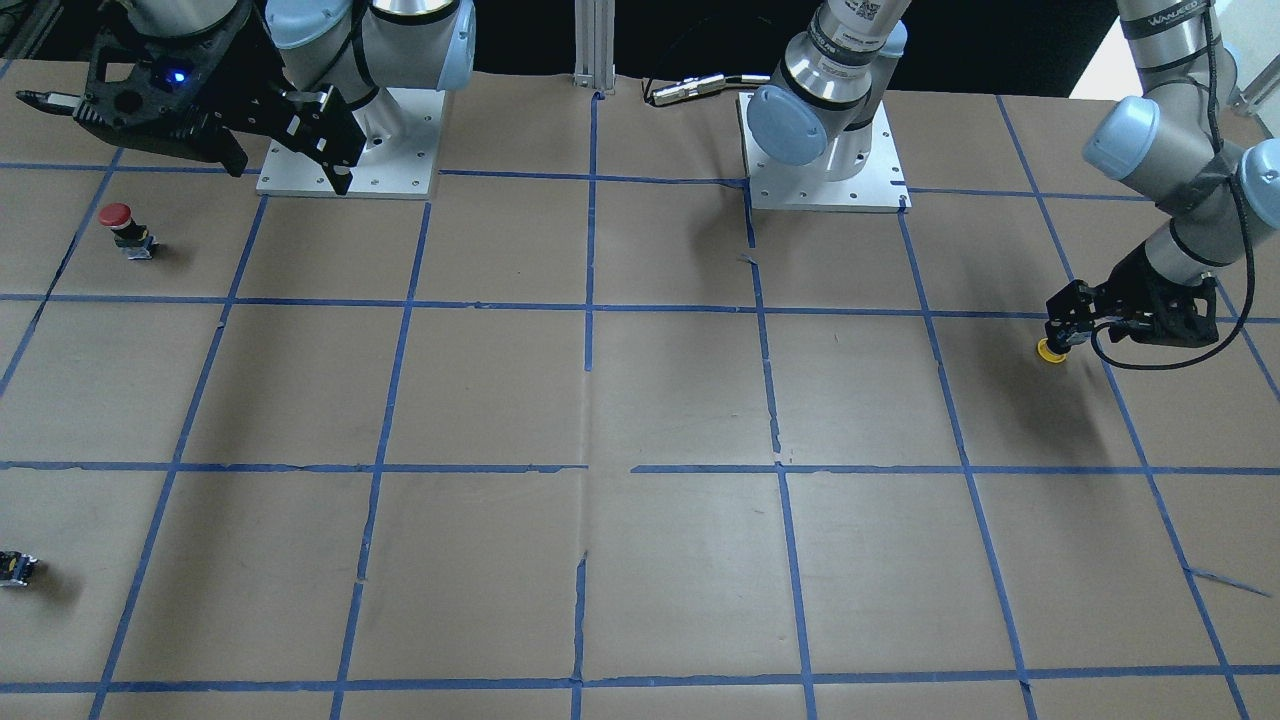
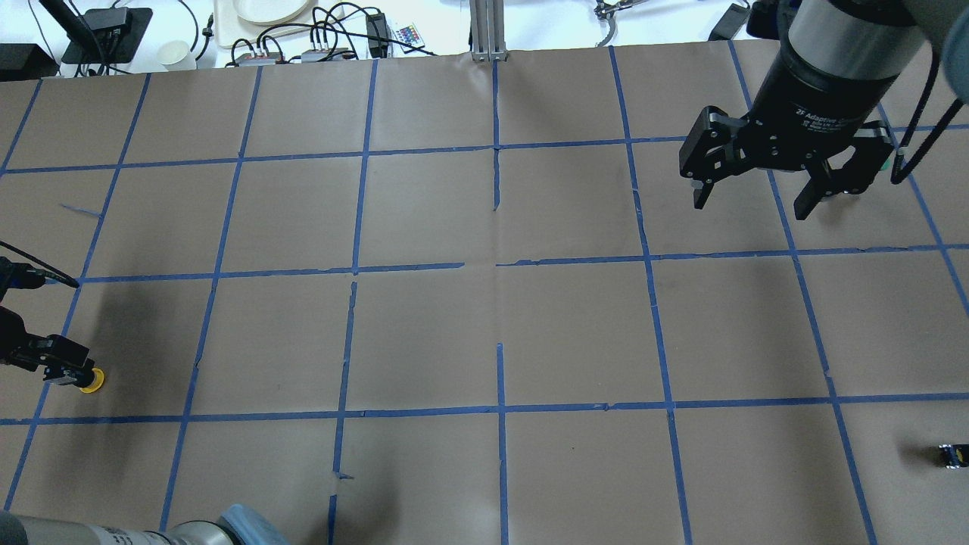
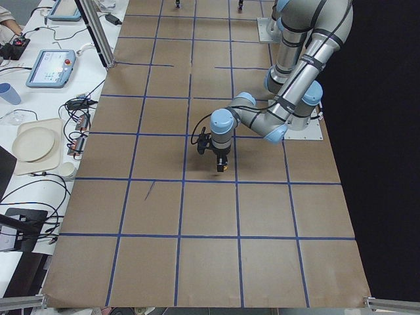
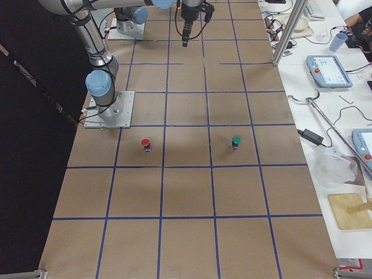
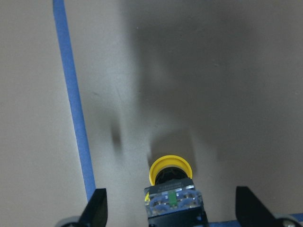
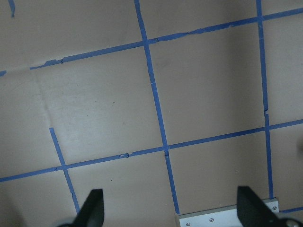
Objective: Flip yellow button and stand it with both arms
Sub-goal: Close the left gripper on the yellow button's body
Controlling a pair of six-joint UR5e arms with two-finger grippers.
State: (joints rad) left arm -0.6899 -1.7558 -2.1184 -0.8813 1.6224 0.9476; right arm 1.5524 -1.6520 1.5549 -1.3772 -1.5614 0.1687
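Note:
The yellow button (image 5: 170, 189) is at the table's left end. Its yellow cap (image 1: 1050, 350) points at the paper and its black-and-grey body points up toward the wrist camera. My left gripper (image 1: 1062, 335) points down over it. In the left wrist view the fingers (image 5: 97, 210) stand wide apart on either side of the body, clear of it, so the gripper is open. The cap also shows in the overhead view (image 2: 91, 381). My right gripper (image 2: 749, 208) is open and empty, high above the right half.
A red-capped button (image 1: 115, 215) stands near the right arm's base plate (image 1: 350, 185). A green-capped button (image 4: 236, 141) stands further out. Its small dark body shows at the front view's edge. Blue tape lines cross the brown paper.

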